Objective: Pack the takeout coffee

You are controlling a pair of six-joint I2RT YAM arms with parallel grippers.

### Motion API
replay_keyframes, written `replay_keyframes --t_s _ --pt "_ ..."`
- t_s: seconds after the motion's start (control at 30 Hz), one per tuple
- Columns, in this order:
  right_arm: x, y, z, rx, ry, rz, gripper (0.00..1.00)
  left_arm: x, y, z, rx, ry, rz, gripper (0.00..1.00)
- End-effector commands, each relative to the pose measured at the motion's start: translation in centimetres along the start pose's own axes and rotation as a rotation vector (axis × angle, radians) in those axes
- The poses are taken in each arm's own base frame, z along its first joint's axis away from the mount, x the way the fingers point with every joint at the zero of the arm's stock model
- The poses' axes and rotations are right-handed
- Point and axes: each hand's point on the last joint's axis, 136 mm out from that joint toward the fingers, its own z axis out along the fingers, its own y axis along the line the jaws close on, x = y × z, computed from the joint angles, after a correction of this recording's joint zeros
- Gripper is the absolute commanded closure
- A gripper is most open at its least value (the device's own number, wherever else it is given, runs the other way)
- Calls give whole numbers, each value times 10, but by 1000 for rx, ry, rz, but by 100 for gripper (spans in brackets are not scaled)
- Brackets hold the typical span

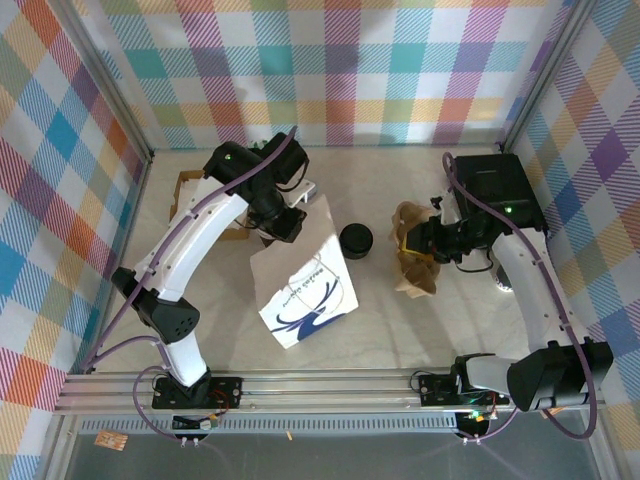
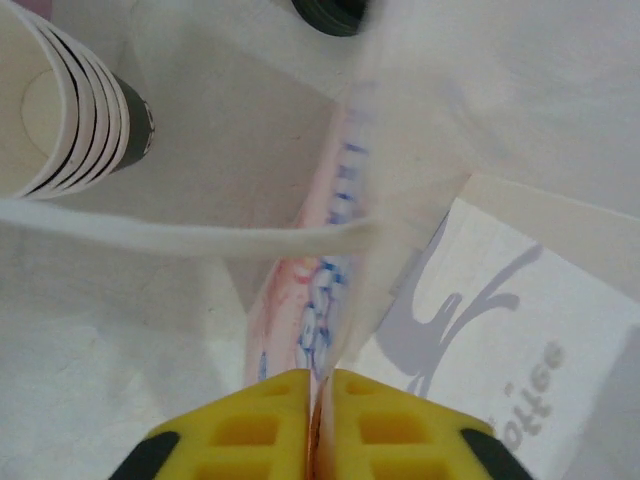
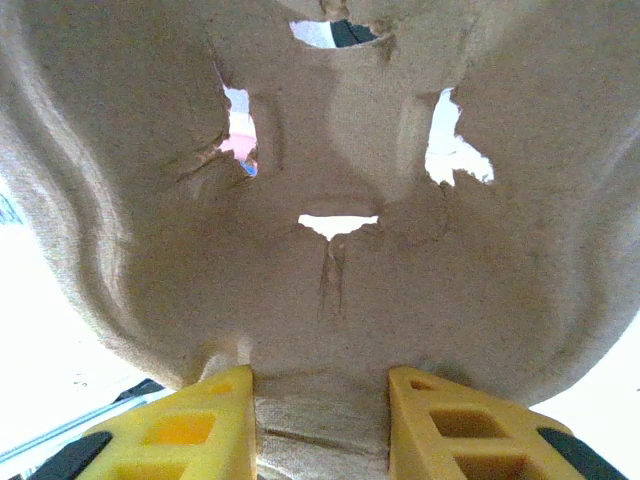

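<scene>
The takeout coffee is out of view. My left gripper [image 1: 285, 222] is shut on the top edge of the white paper bag with a blue logo [image 1: 305, 290], which stands tilted in mid-table. In the left wrist view the yellow fingers [image 2: 260, 425] pinch the bag's rim [image 2: 345, 260], with its printed face [image 2: 540, 300] to the right. My right gripper [image 1: 428, 243] is shut on a brown pulp cup carrier [image 1: 418, 272]. In the right wrist view the carrier [image 3: 330, 150] rises in front of the gripper [image 3: 320, 385], its edge between the fingers.
A squat stack of black lids [image 1: 355, 240] sits between the bag and the carrier. Nested unlidded paper cups [image 2: 70, 110] lie beside the bag. A cardboard box [image 1: 188, 188] is at the back left and a black box [image 1: 495, 180] at the back right. Checked walls enclose the table.
</scene>
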Motion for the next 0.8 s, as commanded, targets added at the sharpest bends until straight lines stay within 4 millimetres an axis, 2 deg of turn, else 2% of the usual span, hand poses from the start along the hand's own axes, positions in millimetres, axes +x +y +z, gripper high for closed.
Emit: replay_keyframes --t_s 0.0,0.07,0.27,0.43,0.57,0.77 --pt "-1 5 -3 -13 -55 -3 66 7 -6 2 25 24 -40 94" --pt "-1 3 -3 -8 -85 -4 66 10 -8 3 39 39 -69 100" --pt "6 1 -9 0 -129 -11 66 16 -11 9 47 97 -174 100" --pt "15 2 -16 18 -117 -36 65 8 -9 4 39 54 -299 100" --pt "17 10 -24 6 -107 -61 65 4 -19 0 91 37 -376 100" --pt "13 29 -33 -39 -93 -93 65 5 -21 -1 91 13 -460 100"
